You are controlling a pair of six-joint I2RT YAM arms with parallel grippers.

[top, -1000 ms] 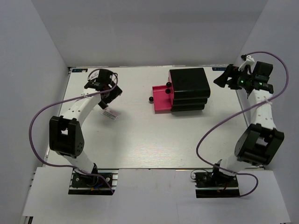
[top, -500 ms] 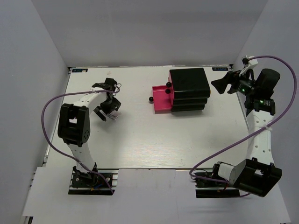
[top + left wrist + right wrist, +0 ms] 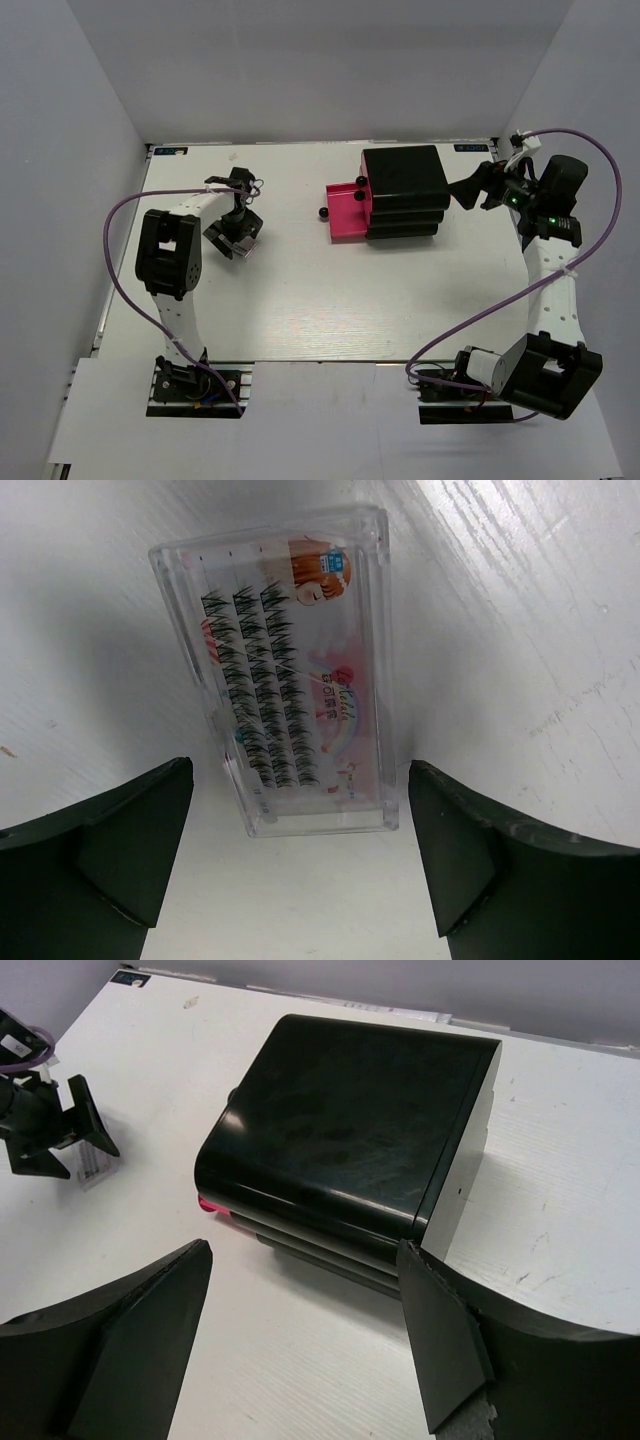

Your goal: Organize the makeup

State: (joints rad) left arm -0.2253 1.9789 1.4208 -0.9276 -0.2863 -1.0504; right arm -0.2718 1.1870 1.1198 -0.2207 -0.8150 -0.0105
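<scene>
The clear false-eyelash case (image 3: 290, 670) shows rows of black lashes over a pastel pink, rainbow-printed card with an orange-haired cartoon face. The drawer box (image 3: 405, 185) is glossy black, its open drawer (image 3: 347, 222) hot pink, on a white table (image 3: 300, 300).

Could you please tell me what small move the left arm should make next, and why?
Probably lower the left gripper until its open fingers straddle the clear lash case, ready to close. The case lies flat on the table, centred between the fingers and untouched, and the pink drawer stands open.
</scene>
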